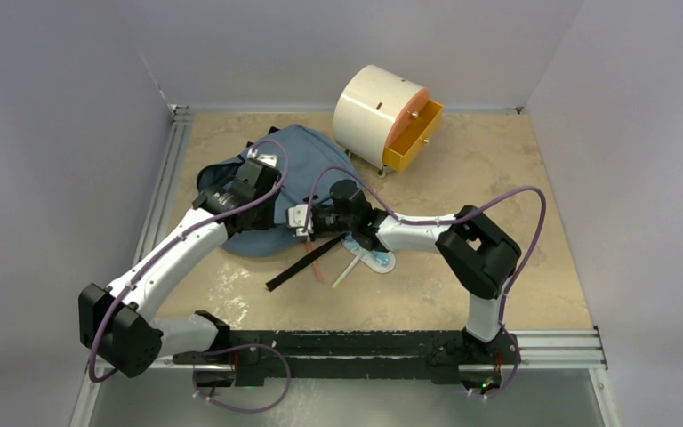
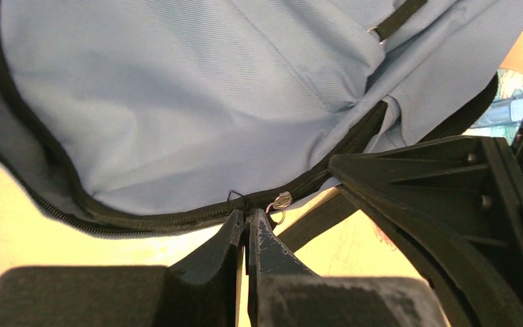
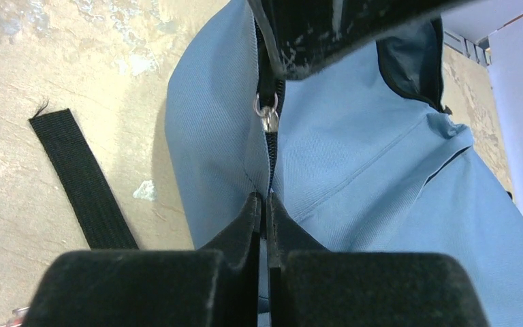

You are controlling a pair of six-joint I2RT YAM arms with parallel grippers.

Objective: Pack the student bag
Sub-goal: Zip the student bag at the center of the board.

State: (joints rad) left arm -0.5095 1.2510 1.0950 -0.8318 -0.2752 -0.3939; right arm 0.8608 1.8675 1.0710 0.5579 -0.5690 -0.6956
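**Two Grippers Pinch the Blue Bag on a Sandy Table**

The room has plain, pale grey walls point(image 1: 71, 89) on three sides. The table point(image 1: 516, 178) is a sandy tan colour with some pale, scuffed patches. A silver metal rail point(image 1: 162, 187) runs down its left side, and another one point(image 1: 556, 342) runs along the near edge by the arm bases.

At the back of the table stands a round cream cabinet point(image 1: 369, 107). Its orange drawer point(image 1: 413, 135) is pulled out.

The student bag point(image 1: 307, 151) lies flat on the table, in the left half and towards the back, just beside the cabinet. It is soft and blue, with a black zipper line. One black strap point(image 1: 307, 264) stretches out over the table towards the near side. Near it lie a thin white stick point(image 1: 345, 269) and a small blue and white thing point(image 1: 375, 259); I cannot tell what they are.

The left gripper point(image 2: 246, 221) is squeezed tight on the bag's black zipper tab. A little silver zipper pull point(image 2: 282, 201) hangs just beside its tips.

The right gripper point(image 3: 265, 204) is squeezed tight too. It pinches the blue cloth right on the zipper line, a little way below the pull.

The two grippers are close together at the bag's near edge.
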